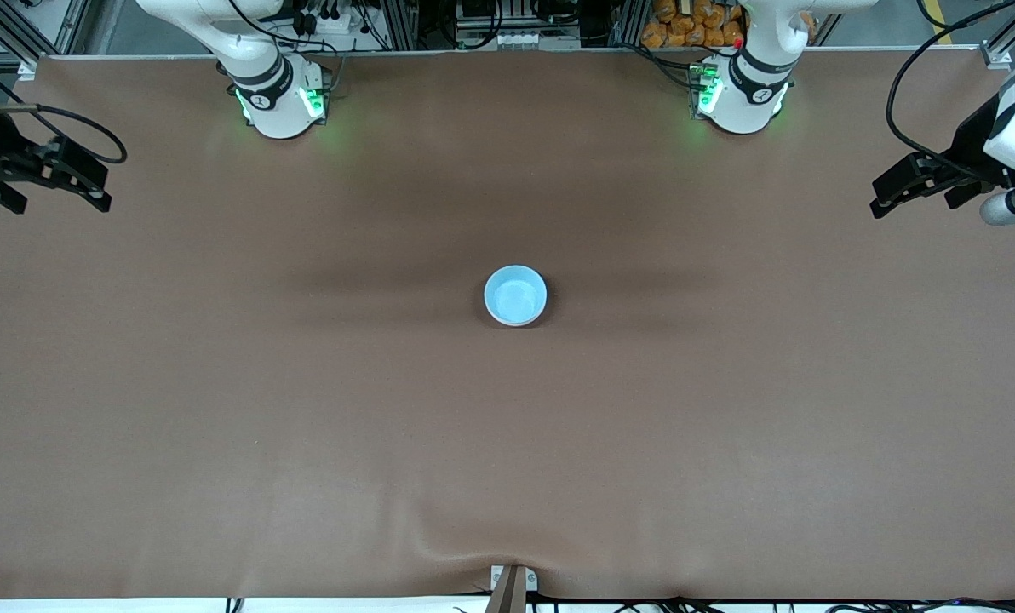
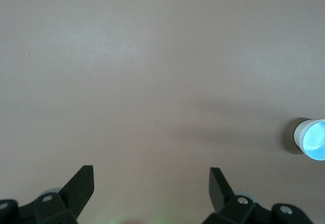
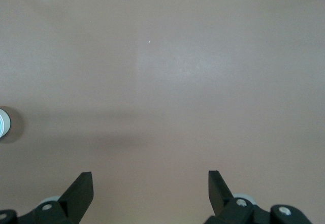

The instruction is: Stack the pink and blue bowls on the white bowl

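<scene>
One blue-topped bowl (image 1: 515,295) stack sits mid brown table (image 1: 303,426); left end effector (image 1: 895,191) and right end effector (image 1: 82,183) gape wide, empty.

The bowl (image 1: 515,295) stack in the middle was light sky-blue inside, with a paler, whitish rim and wall. The table cover (image 1: 303,409) was plain brown, without pattern. Both arms were white, with black grippers and green lights at their bases.

Bowl stack (image 1: 515,295) mid-table (image 1: 218,383) (prob. nested), well apart from both grippers at table ends.
</scene>
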Controlling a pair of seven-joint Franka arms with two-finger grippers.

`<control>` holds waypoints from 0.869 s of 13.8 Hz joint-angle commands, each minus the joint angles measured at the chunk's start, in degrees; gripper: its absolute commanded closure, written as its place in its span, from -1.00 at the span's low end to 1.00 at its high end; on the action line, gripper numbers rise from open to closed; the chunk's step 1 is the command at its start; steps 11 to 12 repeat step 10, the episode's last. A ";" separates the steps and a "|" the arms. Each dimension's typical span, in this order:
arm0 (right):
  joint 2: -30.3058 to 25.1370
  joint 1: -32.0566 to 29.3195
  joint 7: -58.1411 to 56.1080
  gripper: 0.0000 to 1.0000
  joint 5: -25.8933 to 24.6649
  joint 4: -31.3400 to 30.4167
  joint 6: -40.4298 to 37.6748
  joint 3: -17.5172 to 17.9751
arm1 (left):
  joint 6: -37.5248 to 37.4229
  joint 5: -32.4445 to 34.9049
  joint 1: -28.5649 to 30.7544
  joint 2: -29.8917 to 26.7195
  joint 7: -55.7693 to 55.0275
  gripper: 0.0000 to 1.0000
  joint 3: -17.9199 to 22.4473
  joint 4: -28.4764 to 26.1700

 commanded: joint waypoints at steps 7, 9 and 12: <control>0.09 -0.01 -0.63 -1.00 0.65 1.44 -1.07 -0.16 | -1.23 -0.46 0.40 -0.21 2.96 -1.00 -0.59 1.31; 0.09 -0.01 -0.71 -1.00 0.65 1.44 -1.07 -0.07 | -1.84 -0.29 0.31 -0.21 2.96 -1.00 -0.59 1.40; 0.09 -0.10 -0.72 -1.00 0.65 1.44 -1.16 -0.16 | -1.93 -0.11 0.40 -0.21 2.96 -1.00 -0.59 1.40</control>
